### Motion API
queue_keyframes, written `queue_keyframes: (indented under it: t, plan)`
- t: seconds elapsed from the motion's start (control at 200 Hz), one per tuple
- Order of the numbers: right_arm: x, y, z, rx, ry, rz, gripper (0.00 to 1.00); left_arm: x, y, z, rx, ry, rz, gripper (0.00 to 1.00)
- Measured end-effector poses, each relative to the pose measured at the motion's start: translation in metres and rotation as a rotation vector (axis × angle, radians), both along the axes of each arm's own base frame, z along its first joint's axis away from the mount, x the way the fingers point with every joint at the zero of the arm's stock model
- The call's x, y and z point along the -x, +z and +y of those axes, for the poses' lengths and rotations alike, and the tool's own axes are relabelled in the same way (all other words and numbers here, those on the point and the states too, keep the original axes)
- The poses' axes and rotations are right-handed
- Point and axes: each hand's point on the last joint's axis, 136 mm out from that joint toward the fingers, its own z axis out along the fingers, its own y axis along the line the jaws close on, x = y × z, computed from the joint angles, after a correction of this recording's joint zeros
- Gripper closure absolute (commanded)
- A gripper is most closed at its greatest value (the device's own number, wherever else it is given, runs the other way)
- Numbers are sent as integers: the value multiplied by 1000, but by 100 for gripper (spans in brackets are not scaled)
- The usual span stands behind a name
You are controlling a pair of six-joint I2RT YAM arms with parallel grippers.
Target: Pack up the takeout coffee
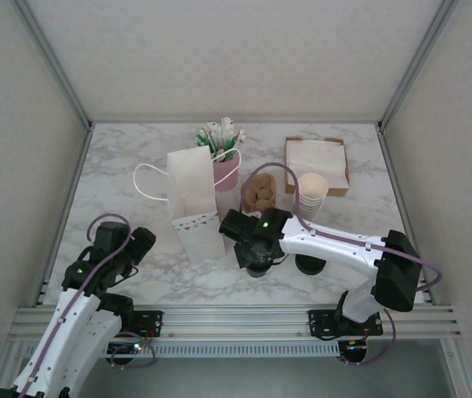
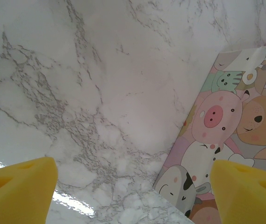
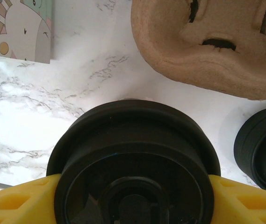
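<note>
your left gripper [image 2: 133, 200] hung over the near left of the marble table [image 1: 119, 166]. its yellow fingers [image 2: 18, 193] were spread wide, with only bare marble between them, and they touched nothing.

just to its right the paper bag [image 1: 192, 199] stood upright. its cartoon-animal side faced that wrist camera and its looped handle lay out to the left. at the far side behind the bag, a pink pot [image 1: 226, 172] held a bunch of white flowers.

right of the bag's near end, about mid-table, your right gripper [image 3: 133, 203] was down over the takeout coffee [image 3: 133, 149]. the fingers [image 3: 16, 200] were drawn in to the width of the black lid, and one yellow pad met the rim on each side, so you had the cup clamped at its lid. the cup itself was hidden under the lid. it sat on the marble just near of the brown pulp carrier [image 3: 207, 42], apart from it.

a loose black lid [image 3: 261, 149] lay close on its right, not touching. farther right and back stood the stack of cream cups [image 1: 312, 192], against the near edge of the napkin box [image 1: 317, 159].
</note>
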Motion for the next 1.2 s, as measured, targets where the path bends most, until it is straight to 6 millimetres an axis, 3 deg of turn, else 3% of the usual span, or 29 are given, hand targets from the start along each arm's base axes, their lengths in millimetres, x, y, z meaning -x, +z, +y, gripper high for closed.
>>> queue_keyframes:
  t: [0.27,1.201]
  plan:
    - [2,-5,-2,40,2,23,34,0,0,0,0,0,1,15]
    - [10,17,-11,-53,110,-7,18,0,0,0,2,1,-1,15]
